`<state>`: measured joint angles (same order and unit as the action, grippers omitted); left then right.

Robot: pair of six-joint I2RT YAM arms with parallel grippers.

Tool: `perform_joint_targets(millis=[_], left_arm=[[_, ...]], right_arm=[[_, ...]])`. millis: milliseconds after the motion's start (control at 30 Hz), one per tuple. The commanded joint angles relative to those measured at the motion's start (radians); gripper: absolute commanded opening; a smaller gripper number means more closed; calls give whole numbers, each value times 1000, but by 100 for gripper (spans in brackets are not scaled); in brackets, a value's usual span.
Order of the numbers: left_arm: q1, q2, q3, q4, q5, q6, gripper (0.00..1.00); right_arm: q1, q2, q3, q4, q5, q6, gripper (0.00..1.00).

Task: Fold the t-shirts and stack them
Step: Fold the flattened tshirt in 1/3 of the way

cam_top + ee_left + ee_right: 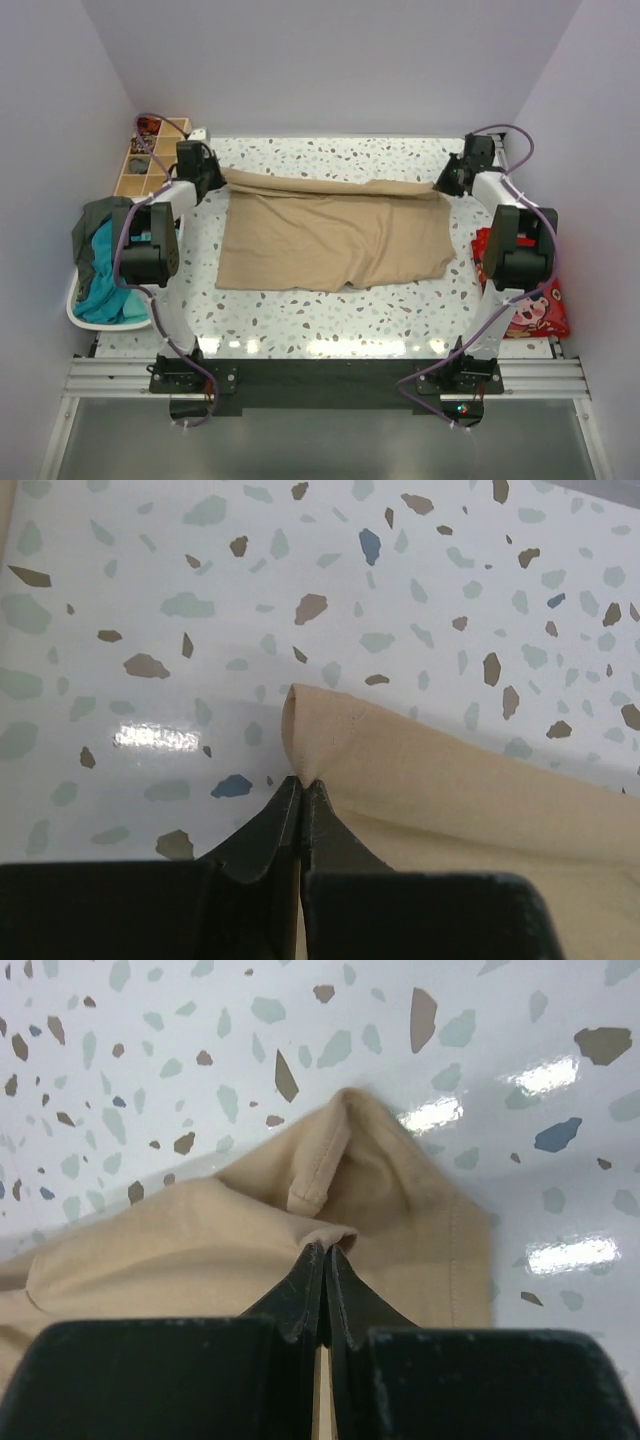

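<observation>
Top external view: the beige shirt (335,240) lies spread at centre, its far edge apparently folded over. My left gripper (301,780) is pinched tight on its corner at 10 o'clock; my right gripper (326,1250) clamps the corner at 2 o'clock. At 9 o'clock a teal shirt (105,290) and a dark shirt (92,225) sit heaped in the basket (80,315).

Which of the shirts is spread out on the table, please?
The sandy-beige shirt: it lies spread on the table, while the teal shirt and the dark grey-green shirt sit bunched in the white basket.
</observation>
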<state>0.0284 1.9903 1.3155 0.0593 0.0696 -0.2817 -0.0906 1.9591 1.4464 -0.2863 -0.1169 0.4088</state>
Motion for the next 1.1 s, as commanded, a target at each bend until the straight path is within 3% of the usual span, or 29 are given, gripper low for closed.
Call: perform_joint_targets(millis=[0,167,300,667,833,1067], left_arm=[[41,65,123,48,58,-5,3],[41,130,252,17,114,12,4],[41,137,257,42,163,10,4],[19,-28,12,172,280,-50,5],[-16,-80,-70,142,246,-59,4],[-21,-104,-105,-1,63,-59,4]], right_arm=[[-27,-26,5,108,66,65,0],[-38,18,84,133,27,74,0],[-40,24,108,131,-33,70,0],[-38,-110,-24,112,-221,56,0],[-34,-152,-79,35,-190,48,0],[-6,-183,-122,-66,-66,51,0]])
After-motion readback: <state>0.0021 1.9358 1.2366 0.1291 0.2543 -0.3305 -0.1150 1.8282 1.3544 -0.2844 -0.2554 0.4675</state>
